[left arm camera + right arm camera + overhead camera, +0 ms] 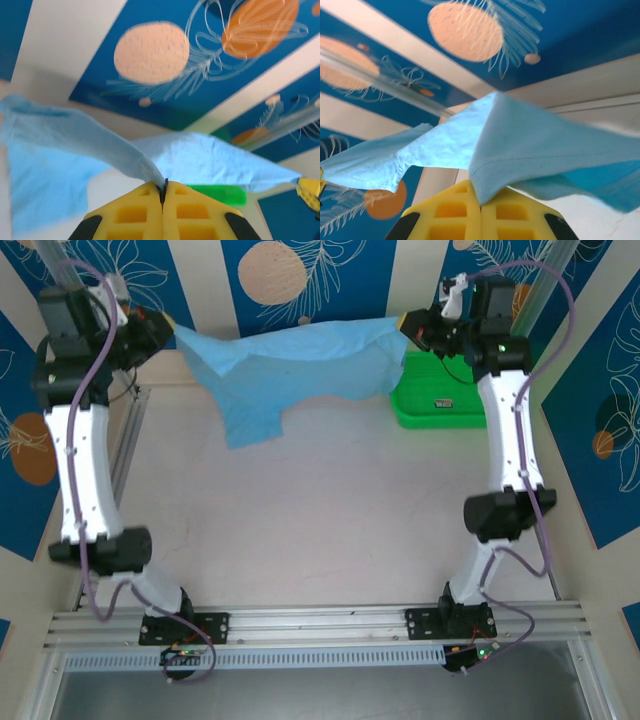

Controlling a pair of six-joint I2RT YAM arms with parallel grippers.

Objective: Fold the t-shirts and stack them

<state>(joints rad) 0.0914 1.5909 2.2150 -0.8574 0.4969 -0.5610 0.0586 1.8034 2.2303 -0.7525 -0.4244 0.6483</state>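
Observation:
A light sky-blue t-shirt (290, 365) hangs stretched in the air across the back of the table, held by both arms. My left gripper (165, 328) is shut on its left end, and the left wrist view has the yellow fingers (135, 212) pinching a fold of the shirt (210, 160). My right gripper (408, 326) is shut on the right end; there the hemmed edge of the t-shirt (545, 145) is clamped between the closed fingers (452, 215). A sleeve droops toward the table at lower left. No chest lettering is visible.
A bright green plastic basket (440, 400) sits at the back right of the table, under the right gripper. The pale tabletop (300, 530) lies in front of the hanging shirt. Blue patterned walls stand behind and at both sides.

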